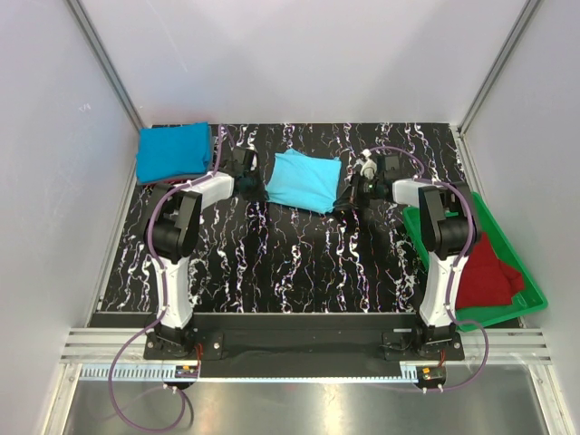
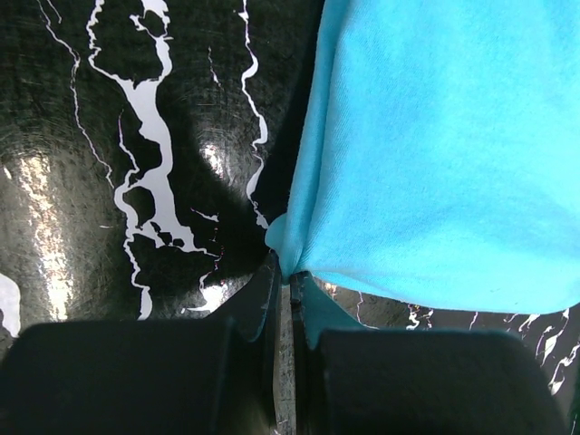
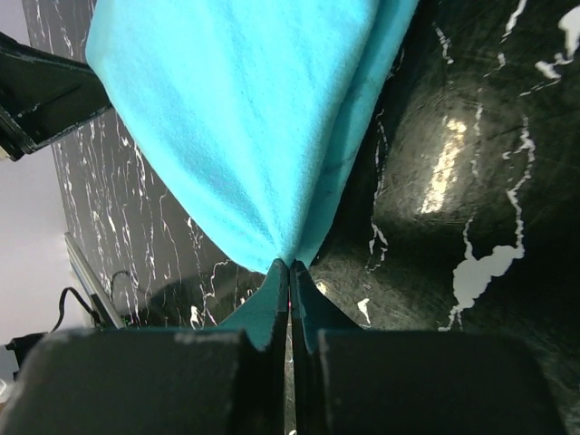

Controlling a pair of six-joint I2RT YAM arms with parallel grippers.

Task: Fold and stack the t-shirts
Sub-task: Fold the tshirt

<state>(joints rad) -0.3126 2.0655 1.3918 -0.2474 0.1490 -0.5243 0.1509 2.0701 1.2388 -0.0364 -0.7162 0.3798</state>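
A light turquoise t-shirt (image 1: 304,181) lies as a folded, tilted rectangle in the middle of the black marbled table (image 1: 299,263), held from both sides. My left gripper (image 1: 261,188) is shut on its left corner (image 2: 288,258), the cloth pinched between the fingertips. My right gripper (image 1: 348,199) is shut on its right corner (image 3: 290,258), and the fabric fans out from the pinch. A deeper blue t-shirt (image 1: 174,151) lies folded at the back left corner. A dark red t-shirt (image 1: 485,272) sits crumpled in the green tray.
The green plastic tray (image 1: 521,272) stands at the right edge beside the right arm. White walls with metal posts close in the table at the back and sides. A thin dark red edge (image 1: 186,179) shows under the blue shirt.
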